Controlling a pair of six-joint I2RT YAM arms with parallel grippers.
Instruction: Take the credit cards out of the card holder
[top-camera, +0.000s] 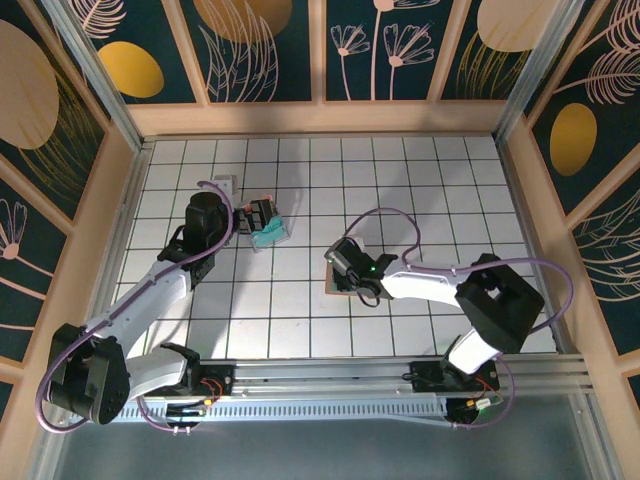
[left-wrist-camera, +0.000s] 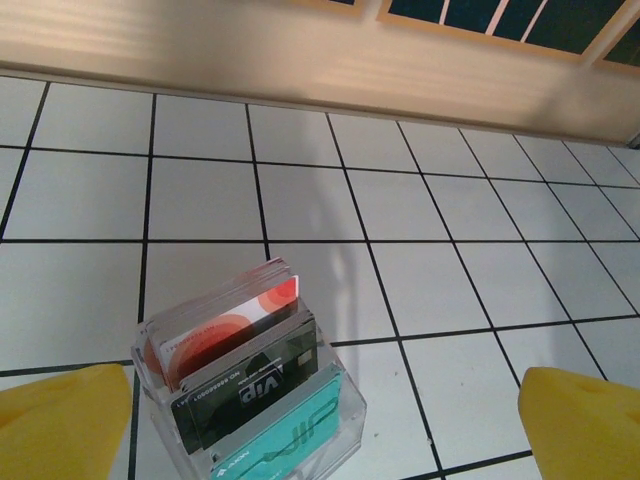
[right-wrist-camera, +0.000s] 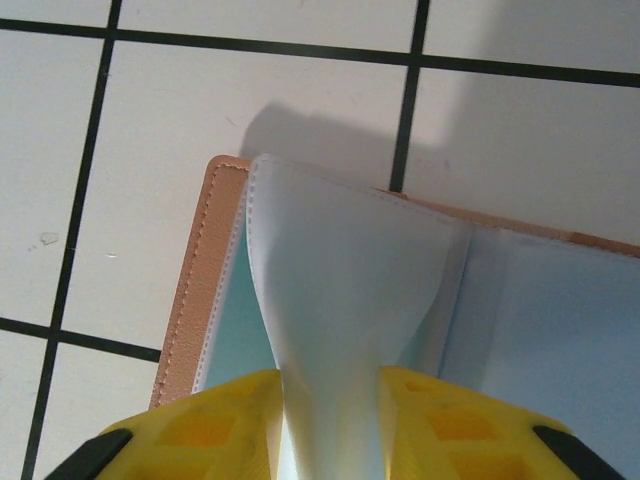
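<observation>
The card holder (right-wrist-camera: 186, 300) lies open, inner side up, on the white-tiled desk (top-camera: 420, 180); in the top view it sits just toward 6 o'clock of the desk's middle, under the right arm's wrist. In the right wrist view its stitched tan edge runs 12 to 6 at the left, and the pale blue pockets spread away toward 3 o'clock, so its long axis likely runs 9 to 3 there. The right gripper (right-wrist-camera: 330, 435) is clamped on an inner leaf (right-wrist-camera: 340, 280), which narrows where the yellow fingers pinch it. This looks like the step of lifting a pocket leaf to reach what is inside; whether a card sits in it I cannot tell. The next move calls for a gentle pull without dragging the whole holder. Toward 10 o'clock of the holder stands a clear box (left-wrist-camera: 352, 400) with a red-orange card (left-wrist-camera: 240, 310), a black card (left-wrist-camera: 250, 385) and a teal card (left-wrist-camera: 290, 440). The left gripper (left-wrist-camera: 322, 425) hovers over it, fingers wide apart
</observation>
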